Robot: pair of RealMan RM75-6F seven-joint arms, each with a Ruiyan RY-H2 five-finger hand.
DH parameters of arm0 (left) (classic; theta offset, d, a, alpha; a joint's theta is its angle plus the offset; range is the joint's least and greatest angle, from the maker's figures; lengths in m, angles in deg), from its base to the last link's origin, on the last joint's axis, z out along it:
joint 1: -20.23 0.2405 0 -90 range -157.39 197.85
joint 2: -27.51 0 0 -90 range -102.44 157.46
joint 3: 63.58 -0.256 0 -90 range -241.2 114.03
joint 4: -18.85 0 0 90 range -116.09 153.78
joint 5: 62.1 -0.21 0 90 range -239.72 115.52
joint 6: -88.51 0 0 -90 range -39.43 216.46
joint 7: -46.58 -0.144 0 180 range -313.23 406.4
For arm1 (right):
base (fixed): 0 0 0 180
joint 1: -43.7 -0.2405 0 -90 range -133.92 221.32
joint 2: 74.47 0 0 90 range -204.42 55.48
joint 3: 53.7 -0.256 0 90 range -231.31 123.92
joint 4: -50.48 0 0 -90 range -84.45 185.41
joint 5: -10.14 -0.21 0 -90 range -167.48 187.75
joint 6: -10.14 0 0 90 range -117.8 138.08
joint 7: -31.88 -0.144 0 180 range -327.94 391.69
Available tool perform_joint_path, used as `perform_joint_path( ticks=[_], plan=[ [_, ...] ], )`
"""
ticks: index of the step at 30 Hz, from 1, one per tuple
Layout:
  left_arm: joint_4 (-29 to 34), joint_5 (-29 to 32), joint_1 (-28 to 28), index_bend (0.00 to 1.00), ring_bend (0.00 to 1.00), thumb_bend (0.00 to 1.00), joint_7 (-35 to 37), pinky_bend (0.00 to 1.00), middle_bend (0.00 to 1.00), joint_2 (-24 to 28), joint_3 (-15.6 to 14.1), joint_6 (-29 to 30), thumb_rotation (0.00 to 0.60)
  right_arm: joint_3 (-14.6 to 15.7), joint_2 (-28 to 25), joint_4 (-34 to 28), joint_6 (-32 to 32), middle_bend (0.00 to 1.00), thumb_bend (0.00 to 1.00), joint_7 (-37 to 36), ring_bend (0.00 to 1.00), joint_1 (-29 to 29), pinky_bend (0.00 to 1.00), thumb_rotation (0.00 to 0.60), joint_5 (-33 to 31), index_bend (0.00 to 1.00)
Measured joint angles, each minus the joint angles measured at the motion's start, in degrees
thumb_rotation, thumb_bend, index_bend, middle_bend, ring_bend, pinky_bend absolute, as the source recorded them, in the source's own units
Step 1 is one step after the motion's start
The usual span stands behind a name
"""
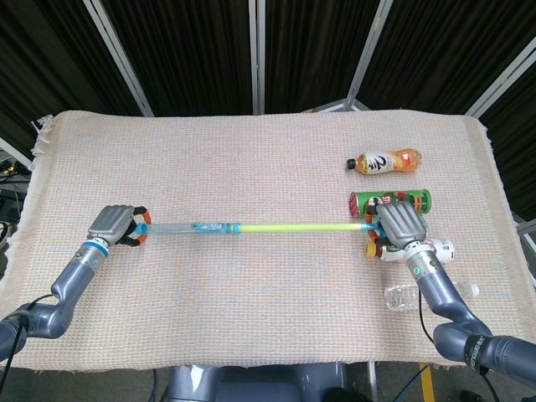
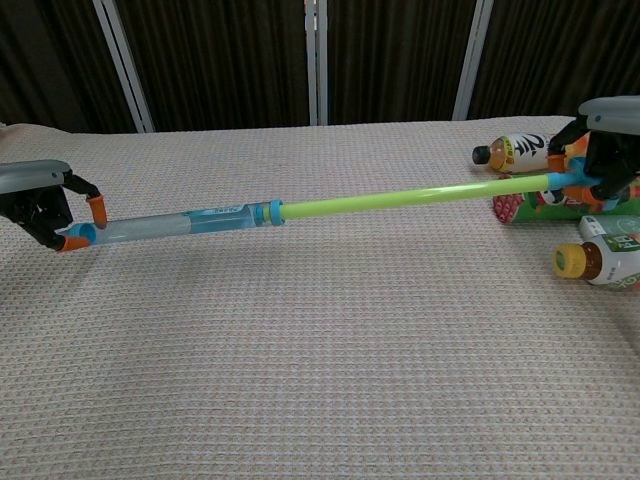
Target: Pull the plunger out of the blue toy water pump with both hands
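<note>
- In the chest view the left hand (image 2: 45, 205) is cut off by the frame's 9 o'clock edge.
- The right hand (image 2: 603, 150) runs off the 3 o'clock edge there.
- The white-labelled bottle (image 2: 600, 257) is cropped at that same edge.
- The right hand (image 1: 395, 228) covers the plunger's handle in the head view.
- The green can (image 1: 394, 201) is partly hidden behind the right hand.
</note>
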Motion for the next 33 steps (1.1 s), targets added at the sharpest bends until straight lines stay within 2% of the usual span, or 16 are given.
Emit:
perform_joint_path(
  ticks=[2, 3, 4, 5, 7, 10, 18, 19, 21, 23, 25, 26, 27, 28, 30, 33],
  plan=[
    [-0.1, -0.2, 0.0, 0.64, 0.85, 0.50, 0.2, 1.00, 0.94, -0.1, 0.0, 0.0, 0.600, 0.0, 0.0, 0.0, 0.0, 1.00, 0.44, 0.0, 1.00, 0.1, 1.00, 0.600, 0.1, 0.55],
    [-0.2, -0.3, 0.1, 0.58, 0.85, 0.48, 0.3, 1.00, 0.94, -0.1, 0.0, 0.1, 0.600, 0.0, 0.0, -0.1, 0.0, 1.00, 0.33, 0.0, 1.00, 0.1, 1.00, 0.600, 0.2, 0.45],
    [-0.2, -0.4, 0.1, 0.40, 0.85, 0.42, 0.3, 1.00, 0.94, -0.1, 0.0, 0.1, 0.600, 0.0, 0.0, -0.1, 0.0, 0.99, 0.20, 0.0, 1.00, 0.1, 1.00, 0.600, 0.2, 0.33],
    [-0.2, -0.5, 0.1, 0.22, 0.85, 0.33, 0.5, 1.00, 0.94, -0.1, 0.0, 0.1, 0.600, 0.1, 0.0, 0.0, 0.1, 0.99, 0.11, 0.0, 1.00, 0.1, 1.00, 0.600, 0.3, 0.26],
    [-0.1, -0.7, 0.2, 0.04, 0.85, 0.18, 0.9, 1.00, 0.94, -0.1, 0.0, 0.1, 0.600, 0.3, 0.0, 0.1, 0.2, 0.98, 0.00, 0.2, 1.00, 0.2, 1.00, 0.600, 0.5, 0.13],
    [0.3, -1.5, 0.6, 0.00, 0.85, 0.08, 2.5, 1.00, 0.92, 0.4, 0.0, 0.4, 0.600, 0.4, 0.2, 0.4, -0.6, 0.98, 0.00, 0.3, 1.00, 0.5, 1.00, 0.600, 1.0, 0.07],
    [3.3, -5.3, 3.2, 0.00, 0.81, 0.06, 6.5, 0.98, 0.85, 3.3, 0.3, 6.3, 0.600, 0.4, -1.4, -1.0, -5.1, 0.95, 0.00, -1.1, 1.00, 2.9, 1.00, 0.600, 4.5, 0.06],
    [3.9, -5.8, 3.7, 0.00, 0.77, 0.05, 7.0, 0.94, 0.80, 3.9, 0.3, 7.4, 0.600, 0.5, -2.2, -1.6, -6.1, 0.93, 0.00, -1.6, 0.98, 3.5, 1.00, 0.600, 5.5, 0.07],
    [5.4, -7.1, 4.9, 0.00, 0.62, 0.04, 8.1, 0.75, 0.63, 5.2, 0.4, 10.5, 0.600, 0.7, -3.5, -2.6, -8.0, 0.86, 0.00, -2.6, 0.90, 4.7, 0.98, 0.600, 7.1, 0.10],
    [6.8, -8.7, 6.5, 0.00, 0.35, 0.02, 9.1, 0.41, 0.34, 6.3, 0.4, 14.4, 0.600, 1.1, -5.1, -3.7, -10.5, 0.74, 0.00, -4.4, 0.77, 6.2, 0.84, 0.600, 9.8, 0.12],
    [7.9, -10.2, 8.2, 0.00, 0.12, 0.00, 9.6, 0.17, 0.12, 7.2, 0.2, 18.4, 0.600, 1.6, -6.6, -4.3, -13.6, 0.48, 0.00, -7.0, 0.47, 8.1, 0.46, 0.600, 12.8, 0.10],
    [8.7, -11.1, 9.5, 0.00, 0.04, 0.00, 9.8, 0.07, 0.03, 7.8, 0.0, 21.4, 0.600, 1.9, -7.3, -4.5, -15.1, 0.38, 0.00, -8.3, 0.36, 9.1, 0.33, 0.600, 14.3, 0.08],
    [9.5, -11.8, 10.7, 0.00, 0.01, 0.00, 9.8, 0.03, 0.01, 8.3, -0.2, 23.7, 0.600, 2.3, -8.0, -4.6, -16.8, 0.24, 0.00, -9.8, 0.20, 10.1, 0.16, 0.600, 15.9, 0.04],
    [10.3, -12.5, 11.8, 0.00, 0.00, 0.00, 9.8, 0.00, 0.00, 8.8, -0.5, 25.9, 0.600, 2.8, -8.9, -4.7, -19.0, 0.13, 0.00, -11.8, 0.08, 11.6, 0.06, 0.600, 17.8, 0.02],
    [12.6, -14.1, 14.8, 0.00, 0.00, 0.00, 9.3, 0.00, 0.00, 10.2, -1.2, 30.8, 0.600, 3.7, -10.2, -4.7, -22.1, 0.02, 0.00, -14.3, 0.00, 13.9, 0.00, 0.600, 20.3, 0.00],
    [16.3, -15.9, 19.1, 0.00, 0.00, 0.00, 7.2, 0.00, 0.00, 12.3, -2.6, 36.1, 0.600, 5.2, -12.0, -4.3, -26.6, 0.00, 0.00, -16.2, 0.00, 17.6, 0.00, 0.600, 23.2, 0.00]
  ],
)
